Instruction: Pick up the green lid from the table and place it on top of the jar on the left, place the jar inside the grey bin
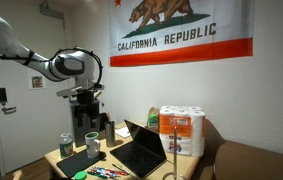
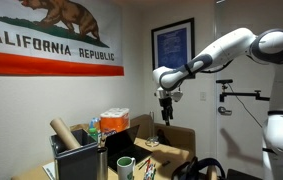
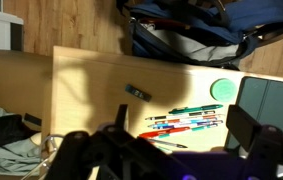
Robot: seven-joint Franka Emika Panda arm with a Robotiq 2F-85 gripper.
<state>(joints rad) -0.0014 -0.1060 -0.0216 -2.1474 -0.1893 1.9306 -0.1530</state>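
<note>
The green lid (image 3: 224, 88) lies flat on the wooden table, beside a corner of the flat dark mat (image 3: 271, 102). In an exterior view the lid (image 1: 81, 175) sits at the table's front edge, just in front of the mat (image 1: 80, 160). The small pale jar (image 1: 66, 143) stands behind the mat at the left. My gripper (image 3: 179, 114) is open and empty. It hangs well above the table in both exterior views (image 1: 82, 101) (image 2: 166, 113), over the pens and to one side of the lid.
Several coloured pens (image 3: 186, 118) and a small dark stick (image 3: 137, 92) lie on the table. A pale-topped jar (image 1: 91, 141), a taller dark bottle (image 1: 108, 130), an open black laptop (image 1: 141, 150) and a paper-towel pack (image 1: 184, 130) stand nearby. Bags (image 3: 196, 35) lie beyond the table edge.
</note>
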